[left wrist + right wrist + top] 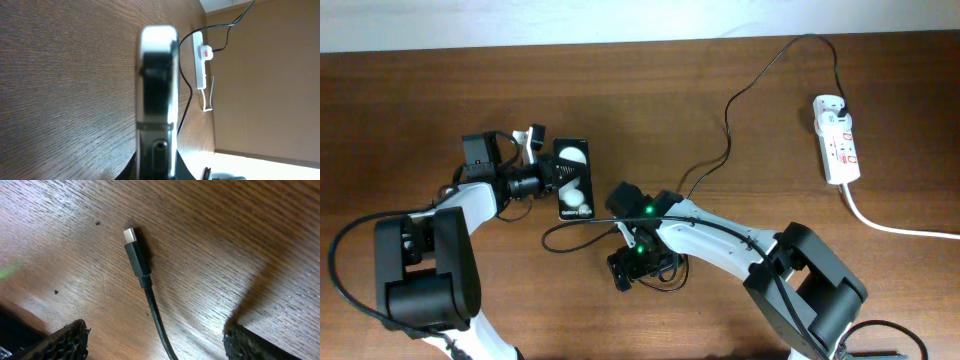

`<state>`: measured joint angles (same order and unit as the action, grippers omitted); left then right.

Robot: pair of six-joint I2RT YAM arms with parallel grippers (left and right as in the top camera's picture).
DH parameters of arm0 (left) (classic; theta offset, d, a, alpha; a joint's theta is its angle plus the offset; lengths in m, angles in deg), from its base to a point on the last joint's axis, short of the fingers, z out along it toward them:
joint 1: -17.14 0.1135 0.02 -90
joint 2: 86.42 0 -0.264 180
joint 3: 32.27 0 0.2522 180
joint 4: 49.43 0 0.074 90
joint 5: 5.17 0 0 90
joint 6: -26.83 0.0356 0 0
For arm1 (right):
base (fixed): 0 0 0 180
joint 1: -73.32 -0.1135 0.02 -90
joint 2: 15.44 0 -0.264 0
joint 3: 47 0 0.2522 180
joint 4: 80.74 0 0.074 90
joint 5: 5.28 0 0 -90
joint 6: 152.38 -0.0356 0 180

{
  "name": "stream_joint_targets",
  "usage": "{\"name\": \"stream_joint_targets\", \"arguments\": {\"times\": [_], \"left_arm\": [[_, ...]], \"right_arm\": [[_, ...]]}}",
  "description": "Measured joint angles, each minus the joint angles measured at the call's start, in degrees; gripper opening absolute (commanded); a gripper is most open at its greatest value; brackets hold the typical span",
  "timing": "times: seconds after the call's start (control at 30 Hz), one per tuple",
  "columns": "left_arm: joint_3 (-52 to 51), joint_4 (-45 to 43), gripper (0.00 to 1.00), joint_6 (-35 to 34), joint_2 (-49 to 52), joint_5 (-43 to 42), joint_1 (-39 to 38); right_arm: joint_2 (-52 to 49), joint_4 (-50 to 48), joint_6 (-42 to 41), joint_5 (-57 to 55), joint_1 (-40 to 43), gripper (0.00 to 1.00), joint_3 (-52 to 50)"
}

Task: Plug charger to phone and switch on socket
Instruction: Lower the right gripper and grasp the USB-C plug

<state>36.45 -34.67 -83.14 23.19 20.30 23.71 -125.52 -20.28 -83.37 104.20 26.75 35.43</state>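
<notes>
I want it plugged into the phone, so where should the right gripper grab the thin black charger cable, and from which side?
Grip the short black connector housing behind its silver tip, not the thin cable. It lies flat on the brown wooden table, so come straight down with the open right gripper, closing across its narrow sides, tip left free.

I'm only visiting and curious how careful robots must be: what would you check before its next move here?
1. Is the right claw open over the charger tip? Ok.
2. Is the tip gripped? Not ok; it lies loose on the table.
3. Is the left claw holding the phone? Ok; its fingers are closed on the phone.
4. Does the charger's other end reach the socket? Ok.
5. Is the socket's switch on? Cannot tell; it is too small to read.
</notes>
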Motion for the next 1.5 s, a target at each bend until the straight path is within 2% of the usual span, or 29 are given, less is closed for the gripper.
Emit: {"name": "stream_joint_targets", "arguments": {"times": [0.07, 0.2, 0.3, 0.43, 0.53, 0.67, 0.73, 0.9, 1.0, 1.03, 1.13, 1.5], "left_arm": [[0.0, 0.0, 0.00, -0.1, 0.0, 0.0, 0.0], [0.0, -2.6, 0.00, -3.7, 0.0, 0.0, 0.0], [0.0, -2.8, 0.00, -8.5, 0.0, 0.0, 0.2], [0.0, -2.8, 0.00, -11.8, 0.0, 0.0, 0.6], [0.0, -2.8, 0.00, -12.5, 0.0, 0.0, 0.6], [0.0, -2.8, 0.00, -12.7, 0.0, 0.0, 0.6], [0.0, -2.8, 0.00, -12.7, 0.0, 0.0, 0.6], [0.0, -2.8, 0.00, -12.7, 0.0, 0.0, 0.6], [0.0, -2.8, 0.00, -12.7, 0.0, 0.0, 0.7], [0.0, -2.8, 0.00, -12.7, 0.0, 0.0, 0.6], [0.0, -2.8, 0.00, -12.7, 0.0, 0.0, 0.6], [0.0, -2.8, 0.00, -12.7, 0.0, 0.0, 0.6]], "right_arm": [[0.0, -1.0, 0.0, 0.0, 0.0, 0.84, 0.1], [-0.2, -5.7, 0.5, -0.5, 0.0, 0.58, -0.1], [-0.6, -6.1, 0.7, -1.7, 0.0, 0.43, -0.2], [-0.8, -6.0, 0.7, -3.2, -1.5, 0.38, -0.2], [-0.8, -5.8, 0.7, -5.1, -4.5, 0.29, -0.2], [-0.8, -5.3, 0.6, -6.8, -5.4, 0.10, -0.2], [-0.8, -5.4, 0.2, -8.2, -5.4, 0.04, -0.3], [-0.7, -6.3, -5.2, -14.6, -3.2, 0.05, -0.1], [-0.7, -8.2, -6.3, -16.1, 0.0, 0.15, -0.1], [-0.7, -8.3, -6.3, -16.3, 0.5, 0.22, -0.1], [-0.7, -8.6, -6.8, -16.8, 0.6, 0.26, 0.0], [-0.8, -9.6, -6.0, -18.2, 0.5, 0.25, 0.0]]}}
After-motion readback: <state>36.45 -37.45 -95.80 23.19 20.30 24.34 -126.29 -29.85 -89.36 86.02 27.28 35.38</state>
